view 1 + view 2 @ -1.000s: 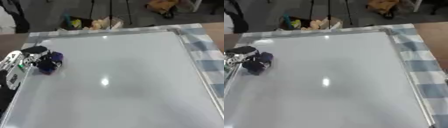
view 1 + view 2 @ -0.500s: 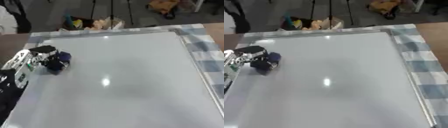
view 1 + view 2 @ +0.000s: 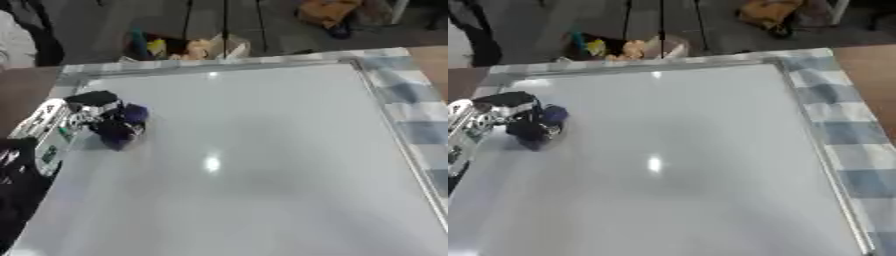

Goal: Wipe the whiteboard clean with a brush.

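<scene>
A large whiteboard point(image 3: 262, 165) with a silver frame lies flat and fills most of both views; its surface looks bare apart from light reflections. My left hand point(image 3: 74, 117) comes in from the left edge, fingers curled round a dark blue brush point(image 3: 122, 127) that rests on the board near its upper left part. The same brush point(image 3: 535, 127) shows in the right eye view. My right hand is in neither view.
A blue and white checked cloth point(image 3: 850, 135) lies under the board and shows along its right side and far edge. Beyond the far edge are a box of colourful items point(image 3: 188, 47), stand legs and an orange thing point(image 3: 319, 10) on the floor.
My left hand has slid the brush to the right and slightly down across the board, away from the left frame.
</scene>
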Controlling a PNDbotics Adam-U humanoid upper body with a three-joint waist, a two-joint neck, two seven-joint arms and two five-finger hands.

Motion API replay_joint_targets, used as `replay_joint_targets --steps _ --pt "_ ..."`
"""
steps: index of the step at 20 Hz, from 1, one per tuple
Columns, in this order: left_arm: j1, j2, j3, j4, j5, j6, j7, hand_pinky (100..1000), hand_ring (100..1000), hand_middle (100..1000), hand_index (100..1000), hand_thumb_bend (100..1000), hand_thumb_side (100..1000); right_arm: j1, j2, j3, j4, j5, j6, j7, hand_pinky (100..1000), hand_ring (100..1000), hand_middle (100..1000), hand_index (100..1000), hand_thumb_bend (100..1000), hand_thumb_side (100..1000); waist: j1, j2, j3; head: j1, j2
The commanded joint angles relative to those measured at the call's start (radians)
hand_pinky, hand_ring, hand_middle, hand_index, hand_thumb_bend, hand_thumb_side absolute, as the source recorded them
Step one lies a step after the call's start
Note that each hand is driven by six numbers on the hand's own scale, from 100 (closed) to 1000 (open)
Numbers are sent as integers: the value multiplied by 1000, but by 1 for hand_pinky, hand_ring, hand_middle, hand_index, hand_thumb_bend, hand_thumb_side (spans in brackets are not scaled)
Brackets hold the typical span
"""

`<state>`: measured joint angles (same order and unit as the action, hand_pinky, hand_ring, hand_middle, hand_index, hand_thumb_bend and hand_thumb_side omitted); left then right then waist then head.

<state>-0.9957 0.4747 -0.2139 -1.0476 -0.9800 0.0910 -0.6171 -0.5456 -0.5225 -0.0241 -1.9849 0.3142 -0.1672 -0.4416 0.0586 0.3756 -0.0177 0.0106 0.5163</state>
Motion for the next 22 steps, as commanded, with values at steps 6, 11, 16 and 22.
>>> replay_joint_targets --steps 6,11,16,22 --pt "-2 27 22 34 -40 13 24 373 513 470 765 139 732 -11 -15 -10 -15 -4 -1 -3 792 818 732 784 100 882 -8 -25 4 1 -13" --pt "6 45 47 63 -53 27 45 374 513 472 772 135 729 -10 -17 -12 -15 -3 -1 -4 792 818 732 784 100 881 -9 -26 6 -1 -15" --pt "15 61 69 88 -54 40 63 374 513 472 774 132 730 -8 -18 -13 -15 -2 0 -6 792 818 732 784 100 881 -11 -26 7 -3 -16" --pt "27 86 92 103 -47 55 76 374 512 472 775 125 732 -6 -19 -15 -15 -1 0 -8 792 818 732 783 100 880 -13 -27 10 -6 -17"
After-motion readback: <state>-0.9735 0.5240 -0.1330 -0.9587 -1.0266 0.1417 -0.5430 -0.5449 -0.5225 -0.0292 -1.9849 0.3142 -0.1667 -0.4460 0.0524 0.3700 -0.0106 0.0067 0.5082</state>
